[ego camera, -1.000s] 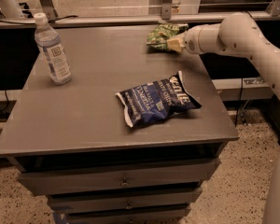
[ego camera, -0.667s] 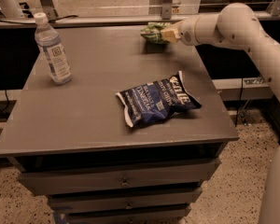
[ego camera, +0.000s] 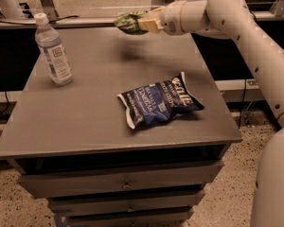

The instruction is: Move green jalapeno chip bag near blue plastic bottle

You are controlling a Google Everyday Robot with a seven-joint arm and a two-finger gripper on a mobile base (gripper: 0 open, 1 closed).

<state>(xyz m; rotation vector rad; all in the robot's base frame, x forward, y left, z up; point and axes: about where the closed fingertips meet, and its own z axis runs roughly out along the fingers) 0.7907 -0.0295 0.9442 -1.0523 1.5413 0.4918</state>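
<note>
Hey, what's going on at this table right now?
The robot's gripper holds the green jalapeno chip bag in the air above the far edge of the table. The blue plastic bottle stands upright toward the picture's left, well apart from it. A dark blue chip bag lies flat near the front, untouched.

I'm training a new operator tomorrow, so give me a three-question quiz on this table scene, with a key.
1. True or false: the green chip bag lies flat on the table.
2. Where does the bottle stand relative to the blue chip bag? A) toward the picture's left, farther back; B) toward the picture's right, nearer; C) on top of it.
3. Fill in: the gripper, above the table's far side, is shut on the ____.

Key: 1 false, it is held in the air; 2 A; 3 green chip bag.
</note>
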